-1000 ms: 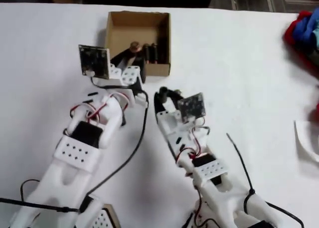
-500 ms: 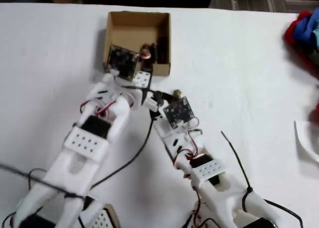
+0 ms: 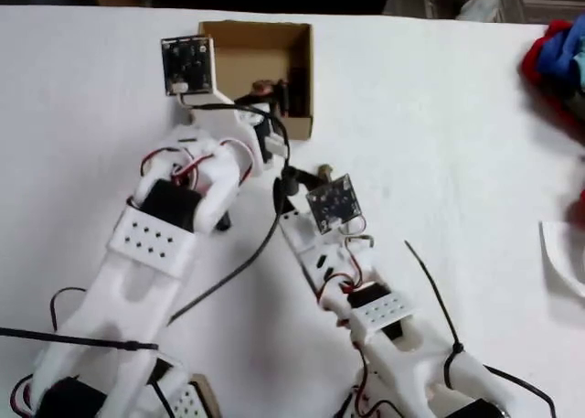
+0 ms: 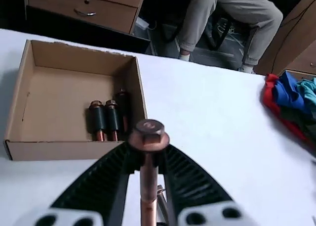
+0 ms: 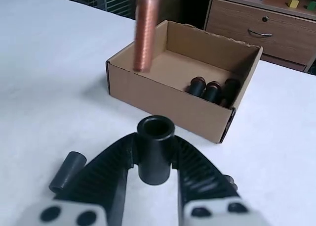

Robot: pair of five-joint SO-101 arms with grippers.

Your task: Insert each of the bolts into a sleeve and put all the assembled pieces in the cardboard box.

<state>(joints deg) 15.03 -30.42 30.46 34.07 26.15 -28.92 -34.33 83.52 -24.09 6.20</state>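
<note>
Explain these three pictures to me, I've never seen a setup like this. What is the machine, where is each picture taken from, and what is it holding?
These are two small white robot arms side by side at a white table. One picture looks down on both from above: the left arm and the right arm. The other two pictures come from a camera on each arm's wrist, looking along its tool. The left tool is shut on a copper bolt, held upright near the cardboard box. The right tool is shut on a black sleeve with its hole facing up; the bolt hangs above and beyond it. Three assembled pieces lie in the box, and a spare sleeve lies on the table.
</note>
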